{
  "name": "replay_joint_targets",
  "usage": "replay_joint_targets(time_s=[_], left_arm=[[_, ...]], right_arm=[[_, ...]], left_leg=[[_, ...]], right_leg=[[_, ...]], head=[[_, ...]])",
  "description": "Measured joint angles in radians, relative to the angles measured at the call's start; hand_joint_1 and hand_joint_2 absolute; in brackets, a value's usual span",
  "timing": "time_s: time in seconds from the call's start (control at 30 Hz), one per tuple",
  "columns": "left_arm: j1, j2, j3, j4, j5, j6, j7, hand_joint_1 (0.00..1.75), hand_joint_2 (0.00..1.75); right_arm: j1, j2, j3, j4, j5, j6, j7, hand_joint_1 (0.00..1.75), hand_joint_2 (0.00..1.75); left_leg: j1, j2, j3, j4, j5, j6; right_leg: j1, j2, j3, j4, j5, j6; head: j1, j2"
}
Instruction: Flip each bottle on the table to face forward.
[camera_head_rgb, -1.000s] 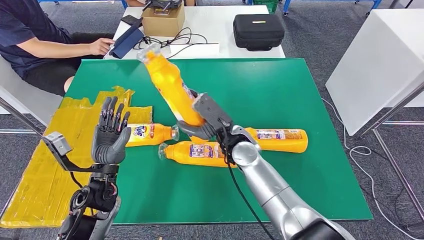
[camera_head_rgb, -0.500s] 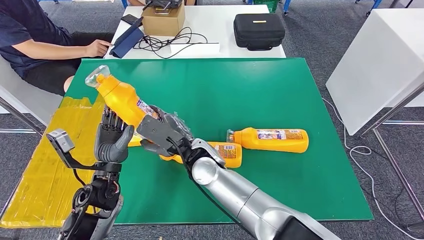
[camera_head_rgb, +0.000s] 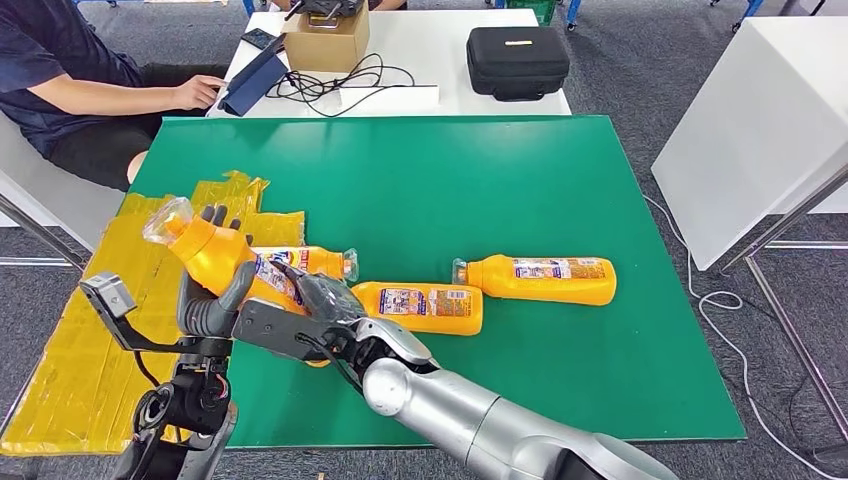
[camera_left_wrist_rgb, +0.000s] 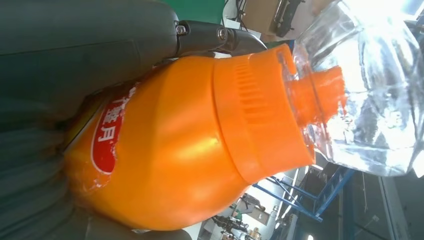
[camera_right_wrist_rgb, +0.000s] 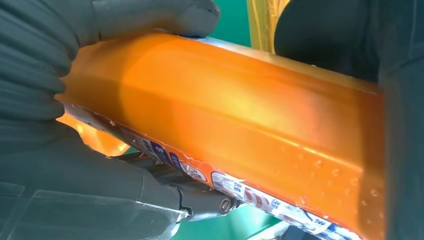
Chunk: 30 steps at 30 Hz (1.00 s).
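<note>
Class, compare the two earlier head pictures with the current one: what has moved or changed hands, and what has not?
The right hand has carried the raised bottle leftward and down across the green table into the left hand, which now touches it; both hands are on it. The three lying bottles, namely the left one, the middle one and the right one, stayed put, as did the seated person.

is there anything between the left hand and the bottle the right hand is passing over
No. The lifted bottle already lies against the left hand, with the right hand gripping its lower body. The left wrist view shows the bottle pressed into the palm. Three other bottles lie on the green table, behind and to the right.
</note>
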Motion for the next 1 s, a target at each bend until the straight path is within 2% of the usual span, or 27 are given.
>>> replay_joint_targets(time_s=[0.27,0.3,0.4,0.43,0.93,1.0], left_arm=[[0.017,0.000,0.013,-0.002,-0.009,-0.003,0.022,0.00,1.75],[0.017,0.000,0.015,-0.002,-0.007,-0.006,0.027,0.23,1.75],[0.016,0.000,0.017,0.002,0.004,-0.027,0.038,1.54,1.75],[0.014,0.000,0.017,0.006,0.007,-0.036,0.039,1.75,1.75],[-0.030,-0.021,0.018,0.050,0.005,-0.073,0.043,1.75,1.75],[-0.030,-0.025,0.020,0.050,0.002,-0.073,0.043,1.75,1.75]], right_arm=[[0.019,0.000,0.019,-0.009,0.200,0.003,0.054,1.75,1.75],[0.021,0.000,0.019,-0.012,0.218,0.003,0.060,1.75,1.75],[0.024,0.000,0.017,-0.017,0.252,0.001,0.069,1.75,1.75],[0.026,-0.001,0.013,-0.017,0.258,0.000,0.070,1.75,1.75],[0.061,-0.002,-0.086,0.000,0.312,-0.012,0.035,1.75,1.75],[0.064,-0.002,-0.093,0.000,0.314,-0.013,0.033,0.94,1.75]], left_leg=[[0.000,0.000,-0.001,0.000,0.000,0.000],[0.000,0.000,-0.001,0.000,0.000,0.000],[0.000,0.001,-0.001,0.000,0.000,0.000],[0.000,0.001,-0.001,0.000,0.000,0.000],[0.000,0.001,-0.001,0.000,0.000,0.000],[0.000,0.001,-0.002,0.000,0.000,0.000]], right_leg=[[0.000,0.000,-0.001,0.000,0.000,0.000],[0.000,0.000,-0.001,0.000,0.000,0.000],[0.000,0.000,-0.002,0.000,0.000,0.000],[0.000,0.000,-0.002,0.000,0.000,0.000],[0.000,0.000,-0.003,0.000,0.000,0.000],[0.000,0.000,-0.002,0.000,0.000,0.000]], head=[[0.000,0.000],[0.000,0.000],[0.000,0.000],[0.000,0.000],[0.000,0.000],[0.000,0.000]])
